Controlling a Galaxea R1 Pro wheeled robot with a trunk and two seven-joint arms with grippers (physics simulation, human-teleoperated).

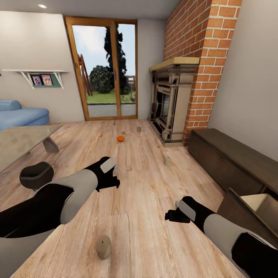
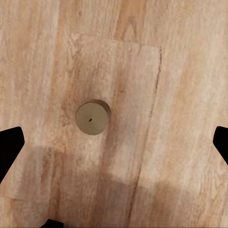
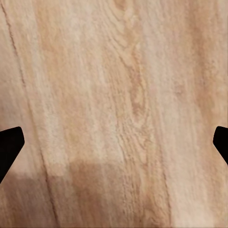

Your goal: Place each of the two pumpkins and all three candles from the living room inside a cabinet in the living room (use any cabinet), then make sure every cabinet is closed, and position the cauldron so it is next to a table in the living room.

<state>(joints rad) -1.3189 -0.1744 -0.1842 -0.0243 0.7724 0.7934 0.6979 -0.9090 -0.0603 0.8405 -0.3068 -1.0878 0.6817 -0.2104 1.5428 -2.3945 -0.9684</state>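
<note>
Wood floor carries the candle [image 2: 93,118] we hover over | left jaws wide, empty; right jaws wide over bare planks | risk: off-centre descent tips or rolls the candle away | cabinet [image 1: 231,162] stands well apart on our right

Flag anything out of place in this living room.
Candles stand scattered on the plank floor: one near the robot, one by the fireplace, one farther off. A pumpkin lies mid-floor too. The cabinet's near drawer hangs open.
</note>
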